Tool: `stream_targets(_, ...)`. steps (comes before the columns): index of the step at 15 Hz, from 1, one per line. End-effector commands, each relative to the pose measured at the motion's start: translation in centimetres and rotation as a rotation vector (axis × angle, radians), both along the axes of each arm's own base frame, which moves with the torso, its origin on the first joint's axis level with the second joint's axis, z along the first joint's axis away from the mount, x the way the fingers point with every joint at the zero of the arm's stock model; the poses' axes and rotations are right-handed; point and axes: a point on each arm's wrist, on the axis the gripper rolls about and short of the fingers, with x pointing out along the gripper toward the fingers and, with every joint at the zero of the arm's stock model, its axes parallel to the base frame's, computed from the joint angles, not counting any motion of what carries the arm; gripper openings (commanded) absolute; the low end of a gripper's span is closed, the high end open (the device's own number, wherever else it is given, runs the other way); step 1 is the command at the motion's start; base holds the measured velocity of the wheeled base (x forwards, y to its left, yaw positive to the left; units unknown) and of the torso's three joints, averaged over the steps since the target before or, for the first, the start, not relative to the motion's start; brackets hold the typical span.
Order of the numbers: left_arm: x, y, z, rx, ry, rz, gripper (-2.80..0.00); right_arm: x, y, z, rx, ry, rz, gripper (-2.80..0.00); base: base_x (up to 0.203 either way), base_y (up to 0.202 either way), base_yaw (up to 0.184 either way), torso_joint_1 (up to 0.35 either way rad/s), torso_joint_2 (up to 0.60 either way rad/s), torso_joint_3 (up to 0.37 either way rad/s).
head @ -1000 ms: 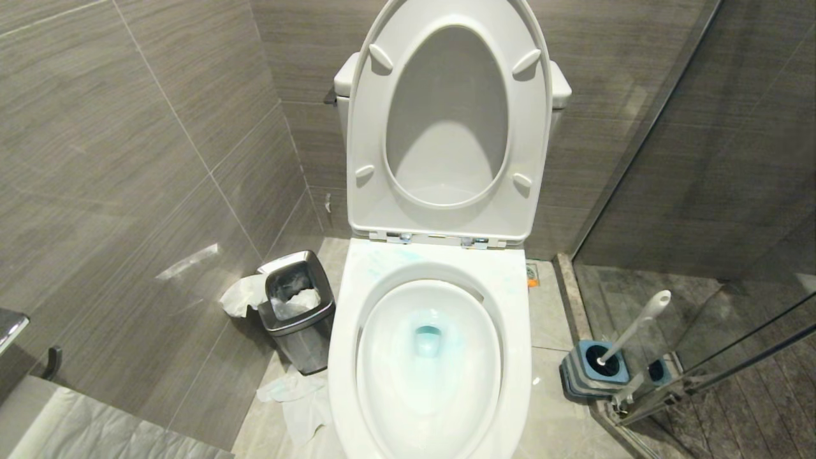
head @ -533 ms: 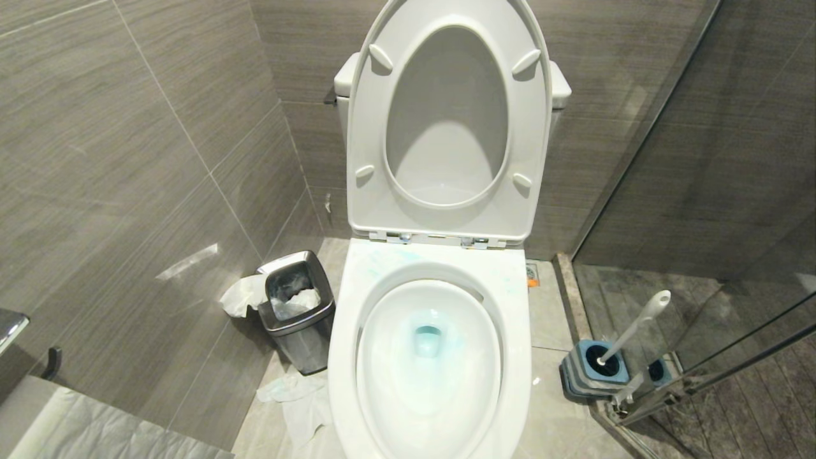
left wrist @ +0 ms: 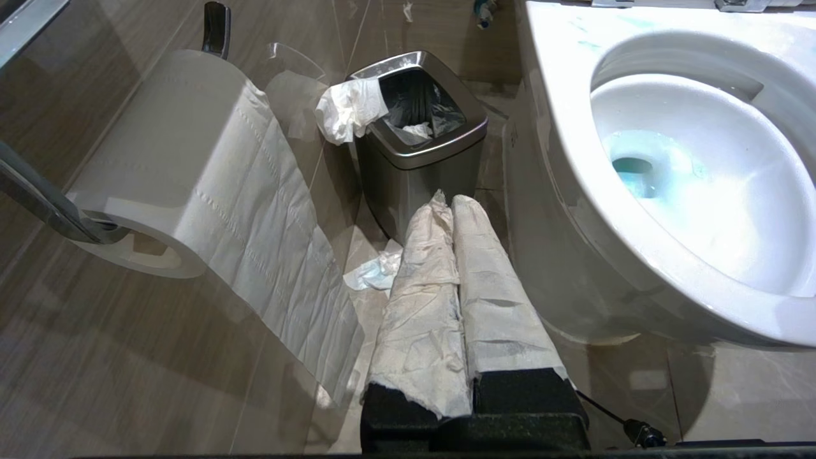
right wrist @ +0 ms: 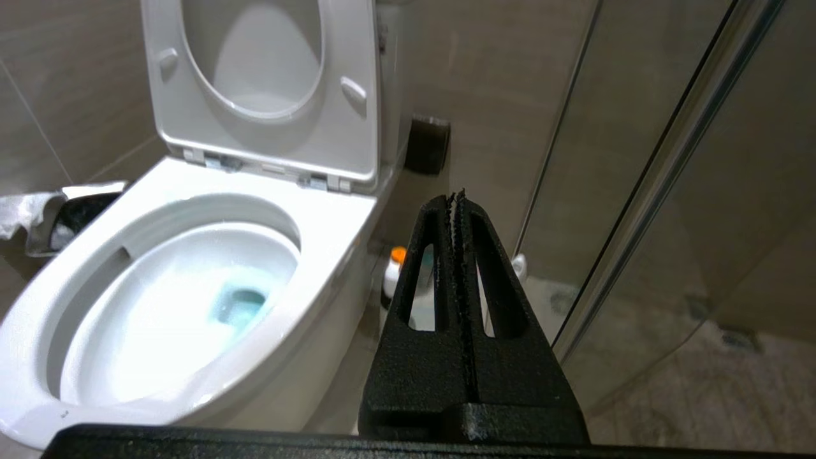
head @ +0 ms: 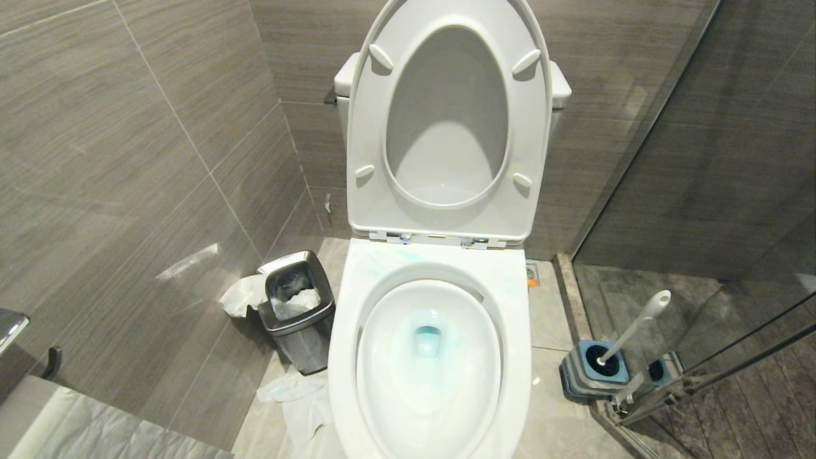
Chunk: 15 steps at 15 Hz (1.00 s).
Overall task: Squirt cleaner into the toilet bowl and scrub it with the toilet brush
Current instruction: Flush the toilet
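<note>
I have the toilet bowl [head: 428, 357] at 6 o'clock in the head view, seat and lid up, blue cleaner pooled at the drain and smeared on the rim. I judge the squirt done and the scrub next.

The toilet brush [head: 631, 328] stands in its blue-and-grey holder [head: 590, 370] at 4 o'clock on the floor, against the glass shower door [head: 714, 223], handle leaning up toward 1 o'clock.

Right gripper [right wrist: 458, 197]: black fingers pressed together, empty, beside the bowl's right flank. Left gripper [left wrist: 446, 204]: paper-wrapped fingers shut, empty, parked by the hanging toilet paper.

Plan: open the right fingers first, approach the handle along its lean, grip it high near the rounded tip, and lift along the lean so the holder does not tip. The glass is close; I keep the wrist on the toilet side.
</note>
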Motion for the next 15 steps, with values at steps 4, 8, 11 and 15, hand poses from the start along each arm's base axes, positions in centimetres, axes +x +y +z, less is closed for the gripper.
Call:
stream_targets(4, 0.0, 0.0, 0.0, 0.000, 0.002, -0.001, -2.80, 3.4, 0.0, -5.3, 0.001, 0.047, -0.006, -2.80, 0.000, 0.000, 0.000, 0.000, 0.00, 0.000)
stream_targets(8, 0.0, 0.0, 0.0, 0.000, 0.002, -0.001, -2.80, 3.9, 0.0, -7.1, -0.027, 0.169, -0.003, -2.80, 0.000, 0.000, 0.000, 0.000, 0.00, 0.000)
stream_targets(11, 0.0, 0.0, 0.0, 0.000, 0.002, -0.001, -2.80, 4.0, -0.1, -8.0, -0.059, 0.261, -0.070, -2.80, 0.000, 0.000, 0.000, 0.000, 0.00, 0.000)
stream_targets(15, 0.0, 0.0, 0.0, 0.000, 0.002, 0.001, -2.80, 4.0, -0.1, -8.0, -0.067, 0.256, -0.073, -2.80, 0.000, 0.000, 0.000, 0.000, 0.00, 0.000)
